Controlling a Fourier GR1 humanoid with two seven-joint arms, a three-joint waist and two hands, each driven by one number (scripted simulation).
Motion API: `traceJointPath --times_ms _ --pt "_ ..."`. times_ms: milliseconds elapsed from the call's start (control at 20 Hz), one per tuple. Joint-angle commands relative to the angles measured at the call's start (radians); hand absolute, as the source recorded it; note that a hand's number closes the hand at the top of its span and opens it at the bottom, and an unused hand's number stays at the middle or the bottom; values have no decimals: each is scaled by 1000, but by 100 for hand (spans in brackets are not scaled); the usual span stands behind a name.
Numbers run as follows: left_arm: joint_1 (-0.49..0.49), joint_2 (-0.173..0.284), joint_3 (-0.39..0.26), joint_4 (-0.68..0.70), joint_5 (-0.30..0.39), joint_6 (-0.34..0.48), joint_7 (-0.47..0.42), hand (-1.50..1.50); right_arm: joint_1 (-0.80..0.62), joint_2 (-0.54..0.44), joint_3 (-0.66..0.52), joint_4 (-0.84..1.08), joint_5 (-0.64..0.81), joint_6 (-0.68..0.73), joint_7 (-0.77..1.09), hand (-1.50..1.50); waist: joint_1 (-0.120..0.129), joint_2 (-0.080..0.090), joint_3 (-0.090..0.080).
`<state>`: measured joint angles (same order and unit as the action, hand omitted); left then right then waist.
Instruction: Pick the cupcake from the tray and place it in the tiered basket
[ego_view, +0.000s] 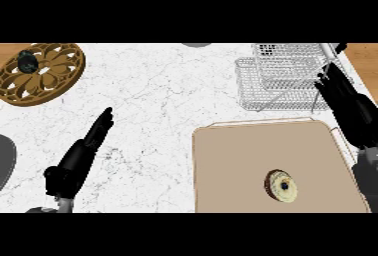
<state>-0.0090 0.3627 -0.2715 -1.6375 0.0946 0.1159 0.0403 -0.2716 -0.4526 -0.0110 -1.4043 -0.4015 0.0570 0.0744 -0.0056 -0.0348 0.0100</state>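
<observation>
- White marble counter top with grey veins, filling most of the view.
- Wood strips at upper left and upper right corners.
- Even lighting, soft shadows.

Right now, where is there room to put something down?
The marble counter is bare between the brown trivet, the left hand and the tray. The tray is free around the cupcake. It is crowded by the wire basket, with the right hand.

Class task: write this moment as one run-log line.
round brown cupcake: on tan tray | white wire tiered basket: empty | left hand: open | right hand: open
</observation>
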Motion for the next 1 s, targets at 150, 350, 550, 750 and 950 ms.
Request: traceJointPath --times_ms 150,350,550,750,950 --pt "-7 84 150 36 -62 100 14 0 170 101 -127 -191 72 -382 3 150 -58 12 -13" --pt "13 100 193 56 -64 134 29 0 369 41 -229 -4 195 -562 91 150 -153 51 -25" --pt "24 98 217 70 -65 160 41 0 488 222 -277 -121 246 -845 45 -150 -134 20 -20" --pt "2 99 216 95 -80 160 26 0 656 293 -169 -350 358 -950 89 -150 -102 23 -23" --pt "-38 103 207 96 -77 138 36 0 834 246 14 -460 478 -887 236 -150 -59 40 -25"
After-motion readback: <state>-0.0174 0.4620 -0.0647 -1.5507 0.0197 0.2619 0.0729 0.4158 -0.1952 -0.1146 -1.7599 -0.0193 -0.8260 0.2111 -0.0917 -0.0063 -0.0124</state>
